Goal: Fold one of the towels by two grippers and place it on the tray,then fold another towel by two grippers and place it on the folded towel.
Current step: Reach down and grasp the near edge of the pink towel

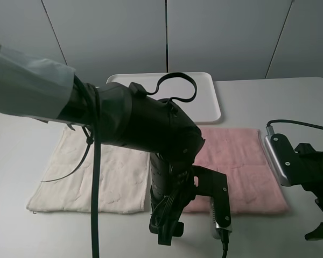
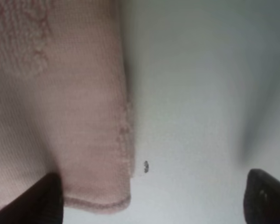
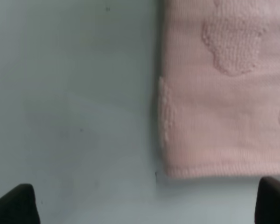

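- We see a pale grey table [image 1: 21, 161] from a high camera, with two terry towels spread flat side by side on it.
- The pink towel [image 1: 242, 161] lies unfolded to the right of centre. It is just in front of the white tray [image 1: 207, 91], which sits at the table's far side. We cannot tell whether the two touch.
- The cream towel [image 1: 97, 172] lies flat to the left of the pink one. The left arm hides much of the gap between them.
- The left gripper [image 2: 151, 203] hangs low at the pink towel's near left corner. Its jaws stand wide apart and grip nothing. In its wrist view, one finger sits over the towel's edge and the other over bare table.
- The right gripper [image 3: 144, 205] hovers by the pink towel's near right corner, with its jaws also spread wide and holding nothing. In its wrist view, the corner shows between its fingers.
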Motion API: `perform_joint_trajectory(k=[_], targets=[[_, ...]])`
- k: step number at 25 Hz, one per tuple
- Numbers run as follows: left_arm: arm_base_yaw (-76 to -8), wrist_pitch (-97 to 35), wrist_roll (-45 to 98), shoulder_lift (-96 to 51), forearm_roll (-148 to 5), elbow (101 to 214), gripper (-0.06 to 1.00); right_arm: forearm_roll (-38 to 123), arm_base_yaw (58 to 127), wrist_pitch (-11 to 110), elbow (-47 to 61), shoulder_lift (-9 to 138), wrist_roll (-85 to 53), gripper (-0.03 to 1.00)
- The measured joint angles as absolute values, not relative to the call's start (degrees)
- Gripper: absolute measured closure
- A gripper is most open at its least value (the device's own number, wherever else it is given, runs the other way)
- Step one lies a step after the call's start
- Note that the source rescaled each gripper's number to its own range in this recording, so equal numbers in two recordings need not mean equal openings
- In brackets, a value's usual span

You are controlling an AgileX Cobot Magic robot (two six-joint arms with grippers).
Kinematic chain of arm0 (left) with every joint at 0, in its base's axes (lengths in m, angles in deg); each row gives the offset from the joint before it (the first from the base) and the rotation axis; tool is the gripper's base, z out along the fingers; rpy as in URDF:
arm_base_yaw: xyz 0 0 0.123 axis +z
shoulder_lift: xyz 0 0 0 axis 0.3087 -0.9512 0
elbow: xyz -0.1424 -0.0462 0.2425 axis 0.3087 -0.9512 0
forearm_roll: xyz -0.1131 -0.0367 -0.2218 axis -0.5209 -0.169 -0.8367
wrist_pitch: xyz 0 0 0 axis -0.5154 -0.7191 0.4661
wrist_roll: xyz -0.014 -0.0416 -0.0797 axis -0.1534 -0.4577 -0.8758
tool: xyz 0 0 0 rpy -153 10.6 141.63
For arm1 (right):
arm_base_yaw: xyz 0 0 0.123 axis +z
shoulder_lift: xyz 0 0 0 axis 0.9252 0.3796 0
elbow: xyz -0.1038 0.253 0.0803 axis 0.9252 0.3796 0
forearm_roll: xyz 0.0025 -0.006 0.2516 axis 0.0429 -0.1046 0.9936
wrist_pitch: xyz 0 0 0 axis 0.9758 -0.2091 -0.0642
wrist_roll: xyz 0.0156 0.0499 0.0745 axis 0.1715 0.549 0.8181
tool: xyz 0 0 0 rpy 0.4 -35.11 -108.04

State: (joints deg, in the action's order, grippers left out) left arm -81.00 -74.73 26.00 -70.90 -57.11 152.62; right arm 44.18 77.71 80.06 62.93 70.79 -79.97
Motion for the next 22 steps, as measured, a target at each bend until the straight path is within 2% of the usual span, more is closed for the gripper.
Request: perform_joint_trajectory(k=[6,22], targets=[[-81.0,-74.62,25.85,-70.9,-57.11,152.62,-0.04,45.09,83.15,75.59,63.19,76.27,-79.83,-0.02],[-81.0,-74.41,25.57,-70.9,-56.14,152.62,-0.04,44.18,83.65,69.11,63.19,81.65,-76.79,-0.02]])
